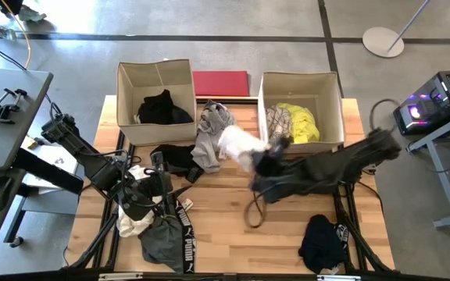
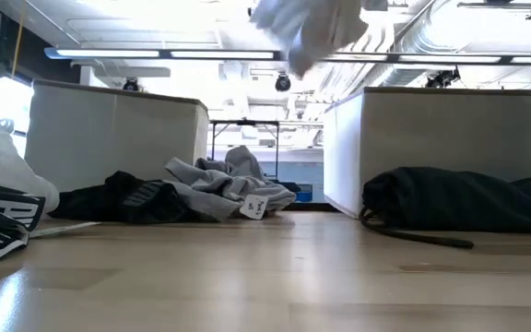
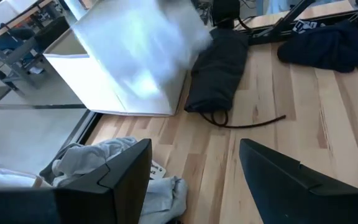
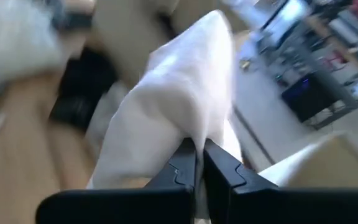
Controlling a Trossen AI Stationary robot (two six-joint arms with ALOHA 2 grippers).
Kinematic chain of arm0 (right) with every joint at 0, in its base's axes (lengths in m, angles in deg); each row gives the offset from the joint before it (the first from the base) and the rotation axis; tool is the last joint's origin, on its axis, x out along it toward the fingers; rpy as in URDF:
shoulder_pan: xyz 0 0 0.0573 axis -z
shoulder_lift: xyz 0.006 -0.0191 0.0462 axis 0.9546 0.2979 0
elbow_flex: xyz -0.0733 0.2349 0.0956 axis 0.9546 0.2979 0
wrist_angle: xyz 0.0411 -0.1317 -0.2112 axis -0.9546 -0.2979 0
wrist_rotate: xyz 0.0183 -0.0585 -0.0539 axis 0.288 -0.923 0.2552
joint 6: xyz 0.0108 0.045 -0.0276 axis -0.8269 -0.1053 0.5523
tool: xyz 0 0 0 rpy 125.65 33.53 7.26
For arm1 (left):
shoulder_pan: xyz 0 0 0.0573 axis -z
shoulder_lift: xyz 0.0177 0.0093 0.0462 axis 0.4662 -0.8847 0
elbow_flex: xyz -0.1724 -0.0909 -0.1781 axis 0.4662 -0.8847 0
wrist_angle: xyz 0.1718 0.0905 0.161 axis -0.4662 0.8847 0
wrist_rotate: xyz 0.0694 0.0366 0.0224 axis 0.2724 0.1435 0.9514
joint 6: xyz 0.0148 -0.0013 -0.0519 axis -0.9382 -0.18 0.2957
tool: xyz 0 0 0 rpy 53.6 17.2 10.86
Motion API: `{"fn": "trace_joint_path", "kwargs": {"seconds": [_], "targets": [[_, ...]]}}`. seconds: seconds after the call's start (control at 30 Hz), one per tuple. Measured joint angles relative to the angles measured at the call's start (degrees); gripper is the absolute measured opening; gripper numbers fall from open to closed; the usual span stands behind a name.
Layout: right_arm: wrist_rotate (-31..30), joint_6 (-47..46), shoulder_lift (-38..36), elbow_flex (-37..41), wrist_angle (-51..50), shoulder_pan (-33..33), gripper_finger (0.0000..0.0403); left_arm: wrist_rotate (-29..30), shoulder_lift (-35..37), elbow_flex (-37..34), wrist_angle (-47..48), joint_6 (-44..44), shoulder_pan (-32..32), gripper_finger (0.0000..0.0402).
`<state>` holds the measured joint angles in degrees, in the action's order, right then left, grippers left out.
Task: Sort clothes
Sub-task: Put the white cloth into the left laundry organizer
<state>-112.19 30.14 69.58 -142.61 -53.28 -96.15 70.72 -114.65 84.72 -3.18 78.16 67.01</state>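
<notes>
the right gripper (image 4: pixel 197 163) is pinched on a white garment (image 4: pixel 166 118), carrying it high over the table beside the right box (image 1: pixel 299 86), probably to drop it in. the left gripper (image 3: pixel 194 171) waits spread apart over the left pile (image 1: pixel 158 226).

Grey concrete floor (image 1: pixel 287 19) surrounds the pale wooden counter (image 1: pixel 225 226), a grey desk (image 1: pixel 6 109) stands beside it, and long ceiling lights (image 2: pixel 201 53) glow overhead.

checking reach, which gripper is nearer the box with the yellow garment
Right. The right gripper, holding a white garment, is beside that box; the left gripper is across the table.
</notes>
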Motion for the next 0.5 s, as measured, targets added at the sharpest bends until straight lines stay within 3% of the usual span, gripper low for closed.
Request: {"fn": "trace_joint_path", "kwargs": {"seconds": [0.27, 0.37, 0.5], "targets": [[-3.41, 2.88, -7.72, -0.06, 0.53, 0.03, 0.0001, 2.40, -0.24, 0.00, -1.25, -2.88, -0.22, 0.0236], [-1.69, 4.23, -7.03, -0.05, 0.58, 0.53, 0.0001, 6.10, -1.69, 0.04, -4.03, -11.02, -0.65, 0.0236], [1.63, 7.13, -3.80, -0.05, 2.08, 0.61, 0.0001, 5.18, -5.08, 0.04, -13.73, -28.10, -2.71, 0.0236]]}}
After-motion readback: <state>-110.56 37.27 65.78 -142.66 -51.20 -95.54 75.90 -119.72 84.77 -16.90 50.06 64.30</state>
